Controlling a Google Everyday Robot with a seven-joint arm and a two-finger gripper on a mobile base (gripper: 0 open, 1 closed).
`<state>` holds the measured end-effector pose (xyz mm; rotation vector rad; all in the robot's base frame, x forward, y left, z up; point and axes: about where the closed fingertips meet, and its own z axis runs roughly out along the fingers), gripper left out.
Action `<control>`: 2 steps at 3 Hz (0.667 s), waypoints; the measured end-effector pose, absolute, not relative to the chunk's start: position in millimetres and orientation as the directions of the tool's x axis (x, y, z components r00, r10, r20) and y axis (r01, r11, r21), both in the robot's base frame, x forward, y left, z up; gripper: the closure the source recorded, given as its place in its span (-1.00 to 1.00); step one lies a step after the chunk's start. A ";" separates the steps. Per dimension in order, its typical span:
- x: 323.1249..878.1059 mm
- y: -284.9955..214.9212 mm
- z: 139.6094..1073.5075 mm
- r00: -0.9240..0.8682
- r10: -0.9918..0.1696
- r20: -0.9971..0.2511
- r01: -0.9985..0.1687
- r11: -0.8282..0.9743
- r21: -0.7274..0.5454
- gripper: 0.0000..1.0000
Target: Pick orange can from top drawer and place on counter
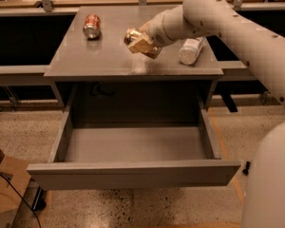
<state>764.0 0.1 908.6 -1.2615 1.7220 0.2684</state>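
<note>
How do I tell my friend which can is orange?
Find the grey counter above the open drawer. Near its middle the gripper is opening around the orange can. It is the only one between the jaws; the red can lies back left, the bottle right.

Above middle of counter, gripper opening around orange can, bare grey surface beneath. At back left, red can lying; just right, white bottle lying. Open passage between them toward front edge.
</note>
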 end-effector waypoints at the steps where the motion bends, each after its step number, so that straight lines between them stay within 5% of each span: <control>1: 792.1 18.0 892.7 -0.020 -0.605 -0.796 -0.826 0.459 -0.328 0.16; 2: 808.5 27.9 883.3 -0.026 -0.605 -0.795 -0.817 0.471 -0.332 -0.30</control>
